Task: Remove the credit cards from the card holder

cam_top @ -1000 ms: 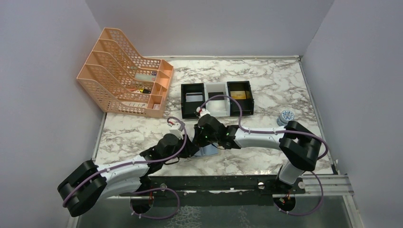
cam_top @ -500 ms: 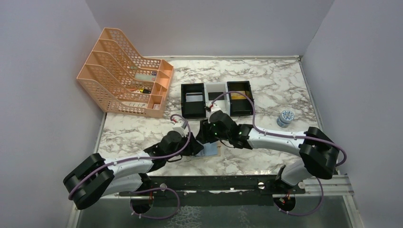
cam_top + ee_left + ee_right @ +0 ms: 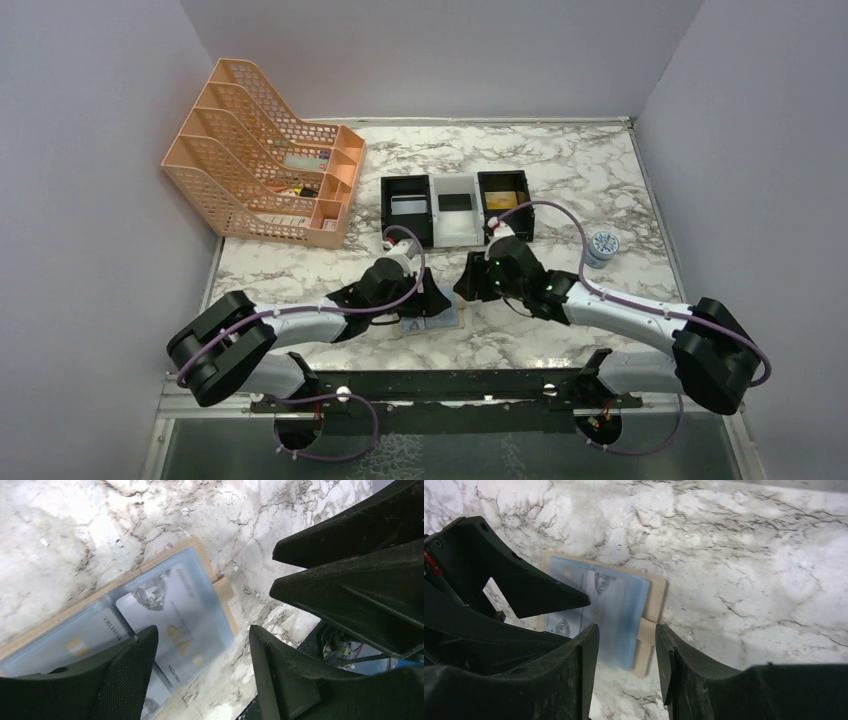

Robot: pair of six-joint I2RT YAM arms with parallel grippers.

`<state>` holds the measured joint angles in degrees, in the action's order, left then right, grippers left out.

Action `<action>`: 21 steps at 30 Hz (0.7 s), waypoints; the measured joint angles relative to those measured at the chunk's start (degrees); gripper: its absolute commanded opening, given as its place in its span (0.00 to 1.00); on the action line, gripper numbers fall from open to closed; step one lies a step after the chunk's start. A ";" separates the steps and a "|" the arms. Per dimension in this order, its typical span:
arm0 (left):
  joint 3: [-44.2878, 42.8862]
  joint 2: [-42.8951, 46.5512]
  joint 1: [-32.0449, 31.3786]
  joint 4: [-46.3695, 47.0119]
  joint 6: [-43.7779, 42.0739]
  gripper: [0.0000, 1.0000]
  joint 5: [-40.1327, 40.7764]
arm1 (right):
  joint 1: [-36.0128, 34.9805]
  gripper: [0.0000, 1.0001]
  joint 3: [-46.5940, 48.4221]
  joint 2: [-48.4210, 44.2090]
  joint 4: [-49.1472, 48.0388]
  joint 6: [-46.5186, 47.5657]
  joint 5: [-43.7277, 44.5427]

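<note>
Tan card holder [image 3: 221, 588] open flat | VIP card [image 3: 175, 617] legible (left wrist only)

- marble table [image 3: 600, 170], white with grey veins
- orange file rack [image 3: 262, 170] at far left
- left black tray [image 3: 386, 215], white tray [image 3: 455, 230], right black tray [image 3: 528, 212] side by side, mid-back
- small round tin [image 3: 601, 246] at right
- card holder [image 3: 185, 605] lying open, flat, near front edge

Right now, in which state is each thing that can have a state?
Tan-brown folding card holder: open flat, cards inside its sleeves.
Left pincer: open, empty, above the holder.
Right pincer: open, empty.
Left black rectangular tray: holds one pale card.
</note>
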<state>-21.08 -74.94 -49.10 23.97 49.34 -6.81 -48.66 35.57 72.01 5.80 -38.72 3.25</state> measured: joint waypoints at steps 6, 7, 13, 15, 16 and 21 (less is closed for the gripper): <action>-2.80 -4.20 -0.15 0.37 -0.22 0.72 -1.77 | 3.52 0.46 -3.85 -3.93 -1.62 -0.31 -4.63; -2.78 -3.82 -0.15 0.35 -0.22 0.73 -1.75 | 3.52 0.45 -4.02 -4.31 -2.12 -0.50 -5.66; -0.94 4.46 -0.15 -0.81 -0.28 0.74 -0.66 | 3.52 0.40 -6.29 -6.08 -6.86 -1.53 -11.45; -0.74 7.63 -0.15 -2.93 -0.44 0.74 0.83 | 3.52 0.37 -6.45 -5.86 -7.58 -1.60 -13.27; -0.70 8.81 -0.15 -4.13 -0.48 0.74 1.90 | 3.52 0.35 -6.45 -5.57 -8.26 -1.62 -14.51; 0.42 11.30 -0.15 -8.70 -0.66 0.72 5.42 | 3.56 0.30 -6.43 -1.79 -11.96 -1.55 -20.20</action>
<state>-20.67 -63.64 -49.25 15.27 48.69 -1.39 -45.10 29.15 70.22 -6.15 -40.27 -16.95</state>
